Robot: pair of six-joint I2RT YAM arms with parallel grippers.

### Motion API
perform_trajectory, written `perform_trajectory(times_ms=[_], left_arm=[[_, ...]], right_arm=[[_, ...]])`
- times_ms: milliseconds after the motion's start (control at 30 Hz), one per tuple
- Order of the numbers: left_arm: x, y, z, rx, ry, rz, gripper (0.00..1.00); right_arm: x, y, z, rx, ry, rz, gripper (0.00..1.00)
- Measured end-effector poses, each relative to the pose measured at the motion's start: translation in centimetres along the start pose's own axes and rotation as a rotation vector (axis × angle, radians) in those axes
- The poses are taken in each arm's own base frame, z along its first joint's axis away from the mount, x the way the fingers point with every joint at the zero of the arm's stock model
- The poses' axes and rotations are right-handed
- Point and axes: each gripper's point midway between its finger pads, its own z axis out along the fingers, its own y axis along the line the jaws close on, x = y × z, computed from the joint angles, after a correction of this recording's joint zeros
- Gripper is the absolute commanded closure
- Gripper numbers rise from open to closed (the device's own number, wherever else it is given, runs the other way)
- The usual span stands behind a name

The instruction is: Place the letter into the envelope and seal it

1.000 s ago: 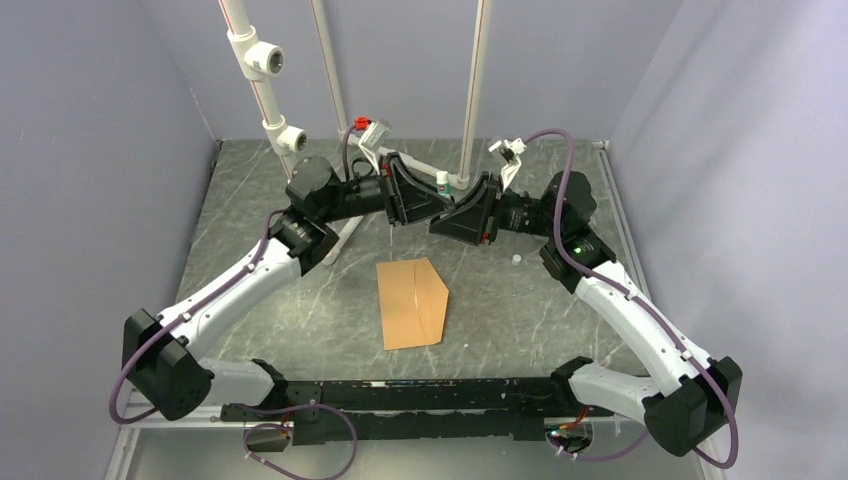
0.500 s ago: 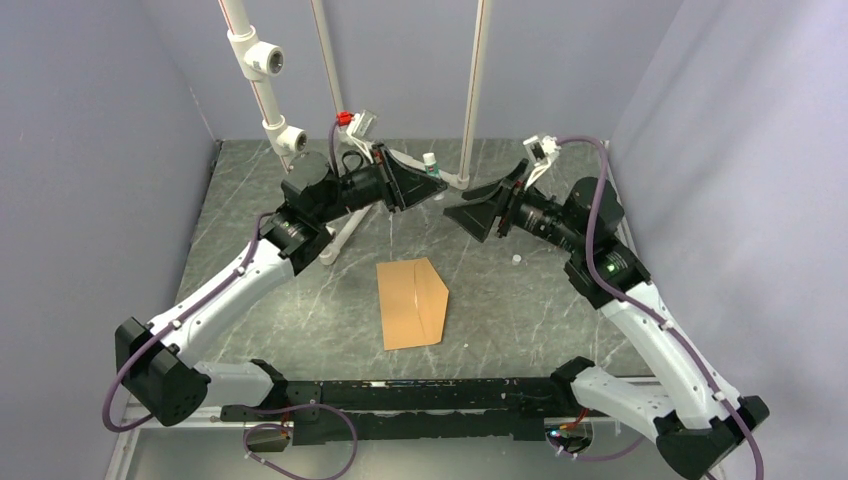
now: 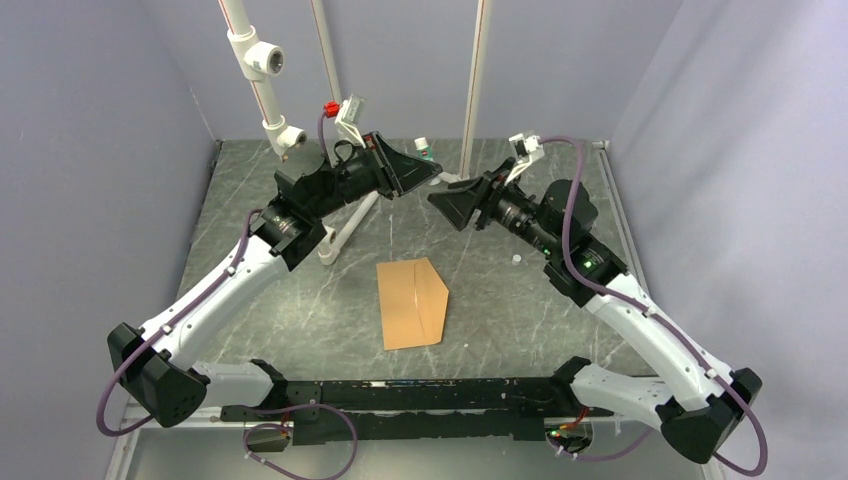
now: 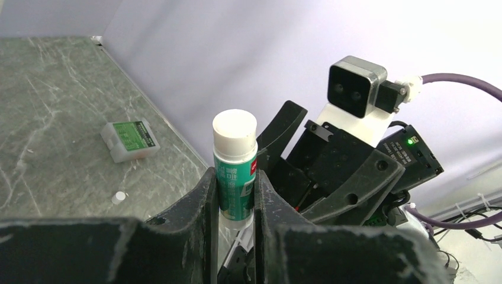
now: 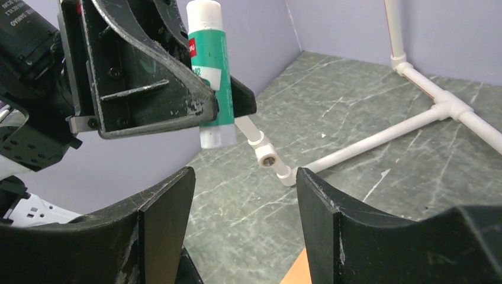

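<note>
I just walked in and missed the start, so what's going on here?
The left tool is clamped on a green and white glue stick, held up in the air. The right tool stands open facing it, with a gap between them. The brown envelope lies flat on the table, with neither tool on it.

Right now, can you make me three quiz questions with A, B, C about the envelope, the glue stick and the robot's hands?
1. Where is the envelope?
A) flat on the table
B) up in the air
C) under the table

2. What colour is the label on the glue stick?
A) yellow
B) green
C) black

3. How is the right gripper?
A) shut on the envelope
B) shut on the glue stick
C) open, holding nothing

Answers:
1 A, it lies flat there with nothing holding it.
2 B, both wrist views show a green label.
3 C, its jaws stand wide apart, while the left gripper clamps the glue stick.
</note>
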Motion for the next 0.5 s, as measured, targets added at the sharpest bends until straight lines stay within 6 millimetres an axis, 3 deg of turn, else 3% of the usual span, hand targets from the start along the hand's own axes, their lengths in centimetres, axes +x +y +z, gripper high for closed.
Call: perform_trajectory(times_ms=[300, 500], left_arm=[[0.0, 0.0, 0.0, -0.005, -0.003, -0.018, 0.98], [-0.1, 0.3, 0.0, -0.018, -0.001, -0.023, 0.98]], right_arm=[[-1.4, 0.9, 1.7, -0.032, -0.043, 0.051, 0.6], [-1.6, 1.4, 2.2, -0.054, -0.042, 0.097, 0.95]])
